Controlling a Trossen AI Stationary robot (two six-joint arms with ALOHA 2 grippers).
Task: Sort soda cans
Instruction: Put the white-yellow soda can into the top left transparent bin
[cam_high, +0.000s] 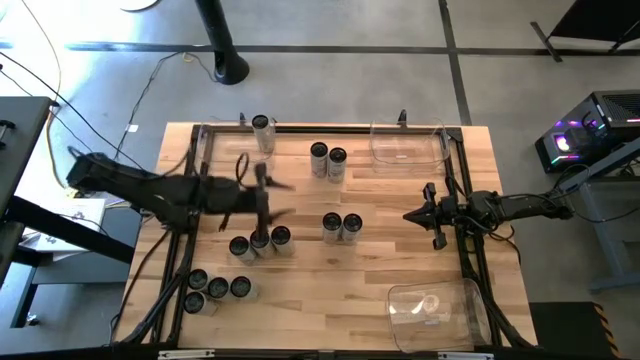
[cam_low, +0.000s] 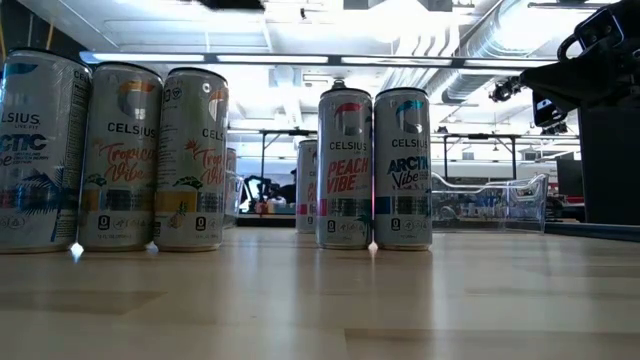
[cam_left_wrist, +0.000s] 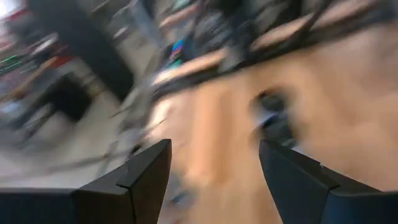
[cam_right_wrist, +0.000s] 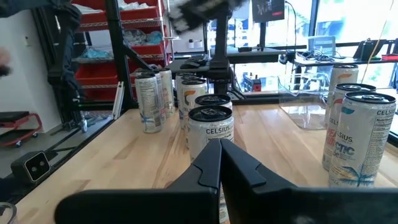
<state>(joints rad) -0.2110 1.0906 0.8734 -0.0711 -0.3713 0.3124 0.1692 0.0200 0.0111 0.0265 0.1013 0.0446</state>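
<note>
Soda cans stand upright on the wooden table in groups. One can (cam_high: 262, 128) is at the far edge, a pair (cam_high: 327, 160) is near it, and another pair (cam_high: 341, 227) is mid-table. Three cans (cam_high: 260, 242) stand left of centre, and several (cam_high: 215, 290) sit at the near left. My left gripper (cam_high: 283, 198) hovers, blurred, above the table just beyond the three cans. It is open (cam_left_wrist: 214, 180) with nothing between its fingers. My right gripper (cam_high: 415, 214) waits shut (cam_right_wrist: 219, 163) at the right side, pointing toward the cans.
One clear plastic bin (cam_high: 407, 146) stands at the far right of the table and another (cam_high: 436, 306) at the near right. A dark frame (cam_high: 455, 160) runs round the table's edges. Bare wood lies between the middle pair of cans and my right gripper.
</note>
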